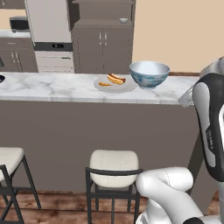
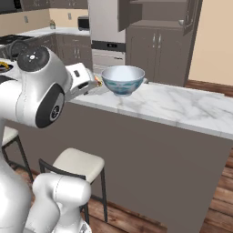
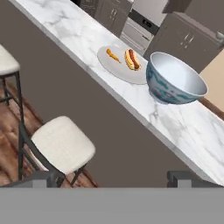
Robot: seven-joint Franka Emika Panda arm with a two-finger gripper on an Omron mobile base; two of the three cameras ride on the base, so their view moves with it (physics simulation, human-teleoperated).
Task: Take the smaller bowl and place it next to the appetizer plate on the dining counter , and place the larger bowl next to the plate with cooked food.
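The larger bowl (image 1: 149, 73) (image 2: 123, 79) (image 3: 175, 81), white with a blue-green pattern, stands upright on the marbled dining counter (image 1: 52, 89) (image 3: 183, 131). It sits just right of the plate with cooked food (image 1: 114, 83) (image 3: 122, 63), close beside it. My gripper (image 3: 113, 178) is open and empty, drawn back from the counter's front edge, short of the bowl. The smaller bowl (image 1: 124, 20) sits on an open cabinet shelf at the back. A dark rim at the counter's far left looks like the appetizer plate (image 1: 1, 79).
Two cushioned bar stools (image 1: 113, 168) (image 1: 8, 159) stand before the counter's grey-brown front. Behind the counter are grey cabinets (image 1: 103, 48), an oven (image 1: 53, 54) and a microwave (image 1: 19, 24). My own arm (image 2: 41, 91) blocks the counter's left part in the right base view.
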